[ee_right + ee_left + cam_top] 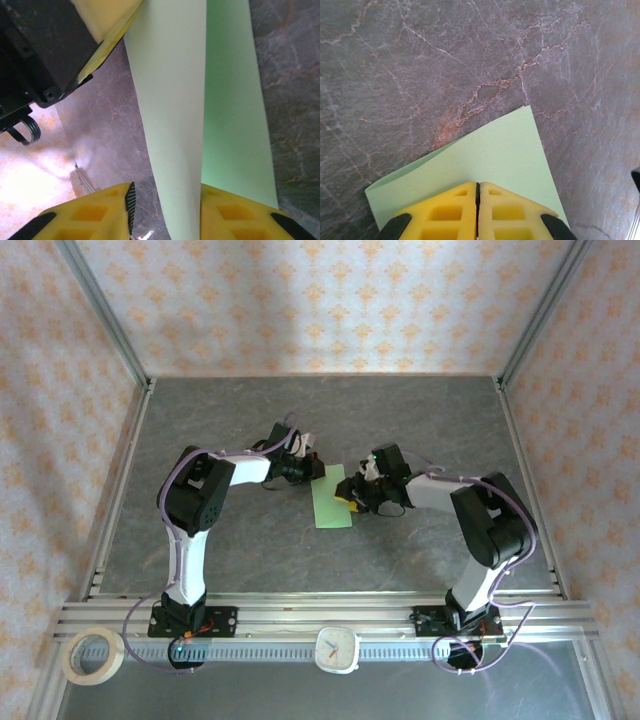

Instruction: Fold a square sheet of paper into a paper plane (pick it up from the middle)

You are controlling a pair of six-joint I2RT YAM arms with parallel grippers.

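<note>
Right gripper [166, 200], jaws apart, straddles lifted sheet [170, 100] edge — left gripper [478, 187] closed atop it — wide table [250, 420] around.

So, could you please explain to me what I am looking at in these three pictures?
These are two robot arms bolted at the near edge of a grey stone-patterned table. The overhead picture comes from a fixed camera above and behind them; the other two come from a camera on each wrist, so the yellow fingers at the bottom are that arm's own. Between the arms lies a pale green sheet of paper, partly folded. The left gripper is shut with its tips on the sheet; whether it pinches it I cannot tell. The right gripper stands open around a raised flap of the sheet. Near the arms' bases lie a roll of tape and a white clock.
</note>
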